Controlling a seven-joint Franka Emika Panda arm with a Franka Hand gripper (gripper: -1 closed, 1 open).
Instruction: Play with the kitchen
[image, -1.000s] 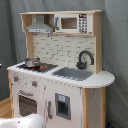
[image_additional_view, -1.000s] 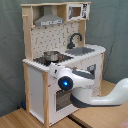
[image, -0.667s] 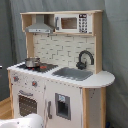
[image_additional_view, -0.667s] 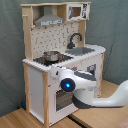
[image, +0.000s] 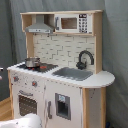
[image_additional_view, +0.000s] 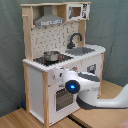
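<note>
The kitchen (image: 60, 85) (image_additional_view: 37, 80) is a tall white and light-wood toy with a hood (image: 40, 26), a microwave (image: 75, 23), a black faucet (image: 85, 59) over a grey sink (image: 72, 73), and a small metal pot (image: 32, 62) (image_additional_view: 50, 56) on the black stovetop. Red knobs (image: 35, 83) sit above the oven door (image: 27, 102). My white arm (image_additional_view: 80, 90), with a blue light on its wrist, reaches close in front of the oven front. In the first exterior view only a white part of the arm (image: 27, 121) shows at the bottom left. The gripper's end is hidden.
A grey curtain (image: 115, 50) hangs behind the kitchen. A wooden surface (image_additional_view: 20, 120) lies under and in front of it. My arm's long white link (image_additional_view: 112, 102) comes in from the second exterior view's lower right.
My arm has drifted slightly right and down in the second exterior view. In the first exterior view its white part has hardly moved along the bottom edge.
</note>
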